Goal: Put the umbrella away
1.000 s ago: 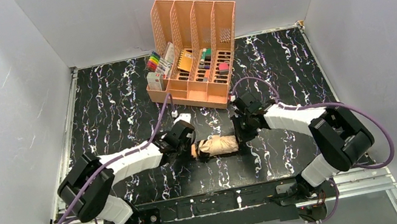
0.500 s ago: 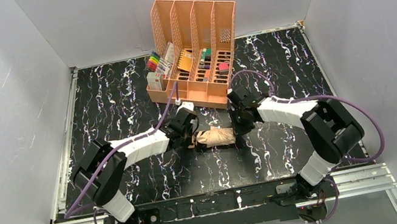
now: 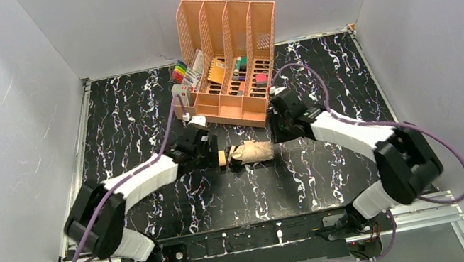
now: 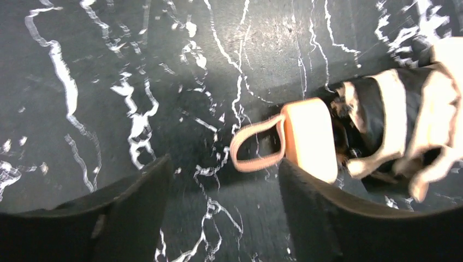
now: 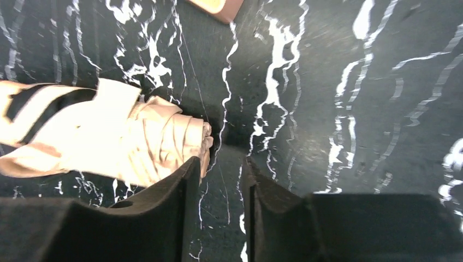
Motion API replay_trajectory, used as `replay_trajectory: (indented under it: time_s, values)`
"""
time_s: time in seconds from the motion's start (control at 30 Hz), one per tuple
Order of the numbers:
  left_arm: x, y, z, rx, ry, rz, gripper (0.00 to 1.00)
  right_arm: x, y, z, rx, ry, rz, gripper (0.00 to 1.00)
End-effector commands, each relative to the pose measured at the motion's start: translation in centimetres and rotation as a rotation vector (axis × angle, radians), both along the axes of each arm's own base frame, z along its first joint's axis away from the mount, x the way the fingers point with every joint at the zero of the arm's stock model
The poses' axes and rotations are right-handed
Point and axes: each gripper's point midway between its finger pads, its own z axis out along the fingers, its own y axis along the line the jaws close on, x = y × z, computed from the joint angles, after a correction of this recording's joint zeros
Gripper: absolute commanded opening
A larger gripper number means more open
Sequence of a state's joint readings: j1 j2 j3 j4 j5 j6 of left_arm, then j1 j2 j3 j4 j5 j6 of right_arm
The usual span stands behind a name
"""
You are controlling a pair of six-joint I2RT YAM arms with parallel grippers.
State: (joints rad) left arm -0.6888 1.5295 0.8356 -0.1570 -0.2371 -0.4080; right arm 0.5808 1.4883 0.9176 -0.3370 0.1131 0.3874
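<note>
Umbrella [image 3: 252, 151] folded up, lying flat on its side about mid-worktop, long axis running left-right, just in front of the peach file organizer [image 3: 240, 111] but not touching it. Canopy bundled, tan with black bands showing [image 5: 109, 143]. Cream handle [image 4: 309, 140] at its left end, wrist strap [image 4: 255, 148] looped out flat on the worktop beyond it. Left fingers [image 4: 134, 215] spread wide on the handle side, nothing between them; strap loop sits just ahead of the gap, handle ahead of the finger on the right of the wrist view, and I can't tell if they touch. Right fingers [image 5: 161, 224] at the umbrella's other end, parted with a narrow gap and only bare worktop in it; the bunched canopy tip sits right against one finger, outside the gap. So neither side is gripping the umbrella. Left arm [image 3: 144, 179] reaches in from the near left corner, right arm [image 3: 352, 133] from the near right. Organizer stands at the middle of the far edge, slots holding coloured markers [image 3: 180, 74] and small items. Worktop [image 3: 126, 121] black with white veining.
</note>
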Motion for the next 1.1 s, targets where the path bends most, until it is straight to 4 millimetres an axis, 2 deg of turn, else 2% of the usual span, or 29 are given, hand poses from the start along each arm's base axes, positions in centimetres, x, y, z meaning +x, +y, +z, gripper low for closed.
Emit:
replay_trajectory:
  time_s: [0.0, 0.17, 0.3, 0.37, 0.53, 0.67, 0.87, 1.07]
  values:
    - [-0.8, 2.4, 4.1, -0.064, -0.098, 0.093, 0.77, 1.6, -2.3, 6.0, 0.026, -0.225, -0.053, 0.45]
    - [-2.4, 5.9, 7.3, -0.082, -0.193, 0.202, 0.98, 0.2, -4.8, 11.1, 0.044, -0.398, -0.084, 0.57]
    - [-3.6, 8.1, 10.0, -0.096, -0.266, 0.255, 0.98, -1.5, -6.4, 14.5, 0.082, -0.516, -0.090, 0.64]
    - [-4.2, 9.2, 11.0, -0.084, -0.284, 0.279, 0.98, -2.1, -7.1, 15.5, 0.085, -0.552, -0.088, 0.68]
    - [-5.1, 10.8, 12.3, -0.050, -0.298, 0.297, 0.98, -3.7, -9.1, 16.3, 0.028, -0.586, -0.085, 0.83]
    - [-5.6, 11.0, 13.1, -0.073, -0.313, 0.305, 0.98, -4.7, -10.4, 16.4, -0.003, -0.604, -0.101, 0.95]
    - [-6.0, 13.5, 14.9, -0.072, -0.418, 0.381, 0.98, -5.7, -11.8, 16.3, -0.023, -0.653, -0.116, 0.99]
    - [-6.5, 13.9, 16.2, -0.146, -0.487, 0.383, 0.98, -5.7, -12.2, 16.2, -0.035, -0.686, -0.113, 0.99]
